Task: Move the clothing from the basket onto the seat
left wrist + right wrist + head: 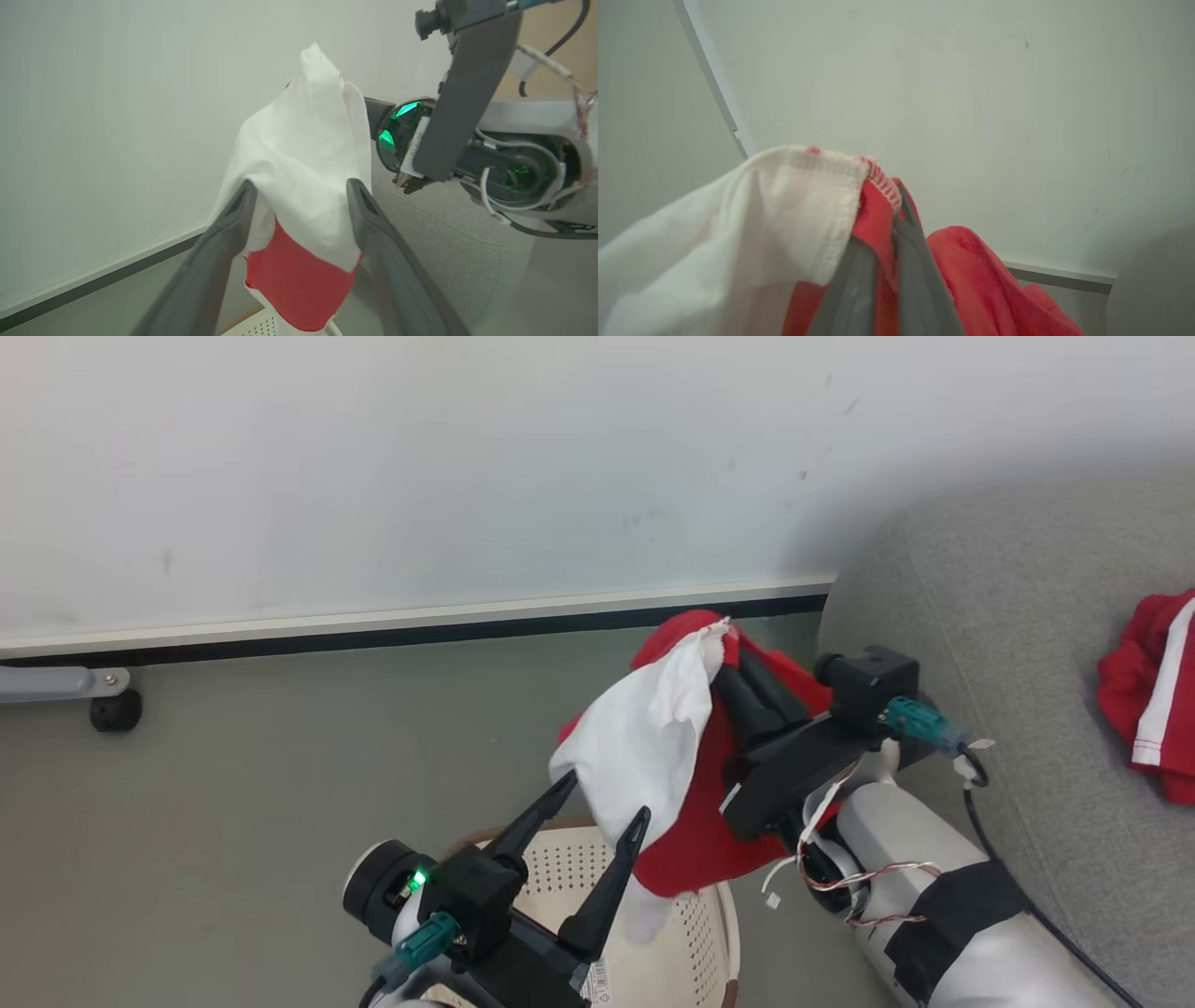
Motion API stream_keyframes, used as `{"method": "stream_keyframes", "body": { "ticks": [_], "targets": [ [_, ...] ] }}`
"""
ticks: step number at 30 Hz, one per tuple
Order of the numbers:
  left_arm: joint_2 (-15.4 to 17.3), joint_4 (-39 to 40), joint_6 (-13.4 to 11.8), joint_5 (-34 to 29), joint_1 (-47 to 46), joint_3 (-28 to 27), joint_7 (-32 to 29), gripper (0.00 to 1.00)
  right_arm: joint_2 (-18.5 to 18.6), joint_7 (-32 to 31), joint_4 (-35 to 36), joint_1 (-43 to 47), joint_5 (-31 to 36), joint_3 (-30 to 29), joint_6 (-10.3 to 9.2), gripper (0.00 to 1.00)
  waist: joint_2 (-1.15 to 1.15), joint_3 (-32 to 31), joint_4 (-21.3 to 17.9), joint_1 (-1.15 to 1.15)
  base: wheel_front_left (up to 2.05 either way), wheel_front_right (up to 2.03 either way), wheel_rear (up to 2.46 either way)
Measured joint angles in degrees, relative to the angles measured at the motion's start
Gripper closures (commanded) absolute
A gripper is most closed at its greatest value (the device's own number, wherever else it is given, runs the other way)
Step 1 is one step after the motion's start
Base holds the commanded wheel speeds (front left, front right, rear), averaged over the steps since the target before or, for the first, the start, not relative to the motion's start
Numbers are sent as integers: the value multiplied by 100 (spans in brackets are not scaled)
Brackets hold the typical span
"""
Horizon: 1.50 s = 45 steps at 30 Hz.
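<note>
head view: the right gripper (pixel 733 658) is pinched closed on the top edge of the hanging garment (pixel 644 737), red with a white panel, which hangs in the air above the basket (pixel 695 933) and just beside the seat (pixel 1027 616). the left gripper (pixel 607 796) stands below it with its jaws spread wide, the cloth's lower part dangling between the fingers ungripped. a second garment (pixel 1148 700) already lies on the seat, so part of the job looks done. left wrist view: the white panel drapes between the two splayed fingers, with the seat close behind. whether more lies in the basket i cannot tell. right wrist view: both fingers are pressed together on a red fold at the hem. what seems left is carrying this piece over the seat and letting go.
</note>
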State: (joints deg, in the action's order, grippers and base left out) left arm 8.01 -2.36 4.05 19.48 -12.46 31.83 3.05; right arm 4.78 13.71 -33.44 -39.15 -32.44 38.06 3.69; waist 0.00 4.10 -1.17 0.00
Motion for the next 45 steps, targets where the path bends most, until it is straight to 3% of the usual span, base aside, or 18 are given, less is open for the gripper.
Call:
{"method": "stream_keyframes", "body": {
  "ticks": [18, 45],
  "targets": [
    [249, 188, -9, -203, 149, 26, -103, 0, 246, 51, 32, -7, 2, -350, -116, 100, 0, 224, -560, 0, 0, 0, 0],
    [511, 604, -8, -275, 65, -31, -398, 0, 533, 57, 417, 37, 3, -1135, -354, 100, 0, 800, -2016, 0, 0, 0, 0]
  ]
}}
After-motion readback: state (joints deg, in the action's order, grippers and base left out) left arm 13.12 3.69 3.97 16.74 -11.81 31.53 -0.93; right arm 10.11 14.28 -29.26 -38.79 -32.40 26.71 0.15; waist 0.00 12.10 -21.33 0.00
